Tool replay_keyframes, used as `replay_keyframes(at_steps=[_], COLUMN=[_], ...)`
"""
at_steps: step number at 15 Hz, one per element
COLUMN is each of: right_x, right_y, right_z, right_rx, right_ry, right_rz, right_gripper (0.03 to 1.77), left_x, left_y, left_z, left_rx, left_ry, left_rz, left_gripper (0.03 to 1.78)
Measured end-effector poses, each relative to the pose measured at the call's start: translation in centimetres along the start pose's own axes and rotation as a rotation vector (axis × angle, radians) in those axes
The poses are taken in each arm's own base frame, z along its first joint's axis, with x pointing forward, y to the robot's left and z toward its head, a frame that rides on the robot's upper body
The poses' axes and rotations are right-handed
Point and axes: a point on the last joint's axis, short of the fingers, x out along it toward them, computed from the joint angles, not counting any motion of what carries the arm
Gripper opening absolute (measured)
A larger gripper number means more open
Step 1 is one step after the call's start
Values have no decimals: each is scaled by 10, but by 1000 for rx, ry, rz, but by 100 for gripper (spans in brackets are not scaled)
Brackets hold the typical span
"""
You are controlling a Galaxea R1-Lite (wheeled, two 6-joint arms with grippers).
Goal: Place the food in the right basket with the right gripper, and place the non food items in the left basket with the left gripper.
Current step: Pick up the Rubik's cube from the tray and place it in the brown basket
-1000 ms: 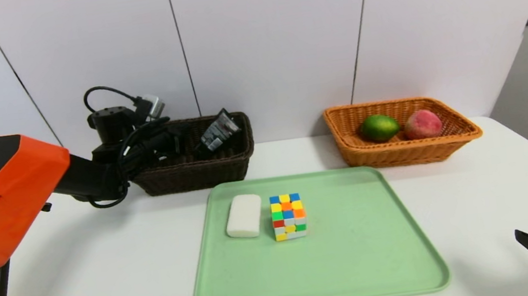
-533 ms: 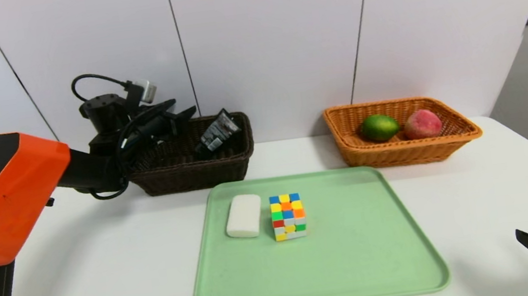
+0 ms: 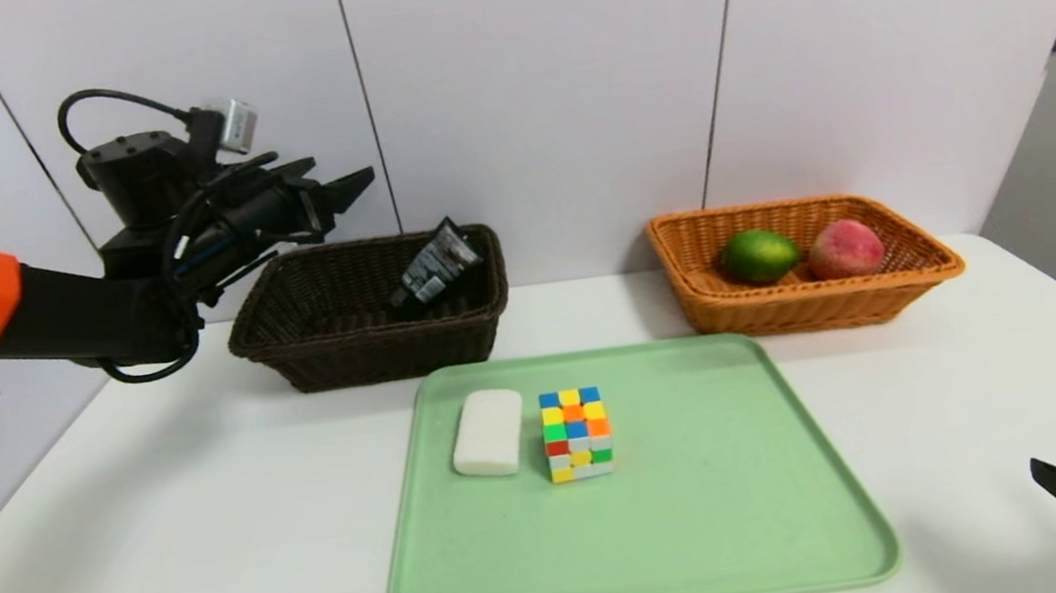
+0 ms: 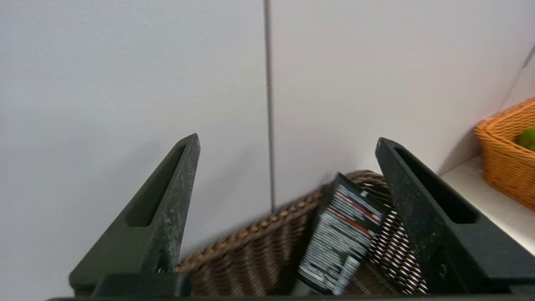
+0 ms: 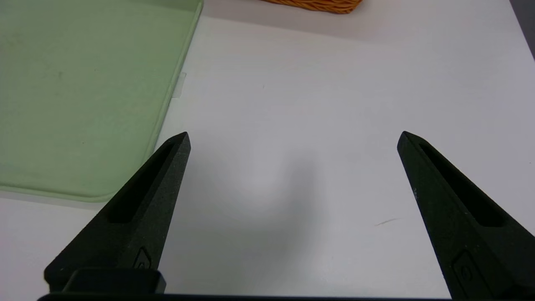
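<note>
Hovering in the upper left of the frame, above the dark brown wicker basket (image 3: pixel 369 311) that holds a black tube (image 3: pixel 436 265), the left claw (image 3: pixel 329 192) has its jaws apart and empty. The white bar of soap (image 3: pixel 487 432) and multicoloured puzzle cube (image 3: pixel 576 434) lie below and right of it on the pale green tray (image 3: pixel 716 515), the soap nearer, long axis running up-frame. The right claw (image 5: pixel 292 138), jaws spread, sits parked over the white desk (image 5: pixel 317 83) at the lower right.

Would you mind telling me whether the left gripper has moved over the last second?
Yes. The left gripper has risen out of the dark basket and now hangs above its left rim, jaws open, with the black tube left inside.
</note>
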Motion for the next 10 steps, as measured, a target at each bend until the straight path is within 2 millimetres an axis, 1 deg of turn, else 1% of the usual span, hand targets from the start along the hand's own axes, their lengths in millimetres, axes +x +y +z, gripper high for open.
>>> replay_keyframes(at_steps=[2,5,8,10], right_x=[0,-2,-5,-7], right_y=[0,-1,0,0], right_z=[3,4,4,4], right_rx=[-1,-2,-2,-2], right_ry=[-12,-23,-39,-50], right_rz=[-1,-3,-5,-6], right_gripper=[171,171,171,171], left_x=[-18,-47,-75,-89], left_y=[-13,-38,-75,-107], left_z=[7,6,3,1], left_rx=[-17,-46,-82,-98], left_ry=[27,85,138,134], left_rz=[-8,-31,-97,-173], left_gripper=[155,160,163,165])
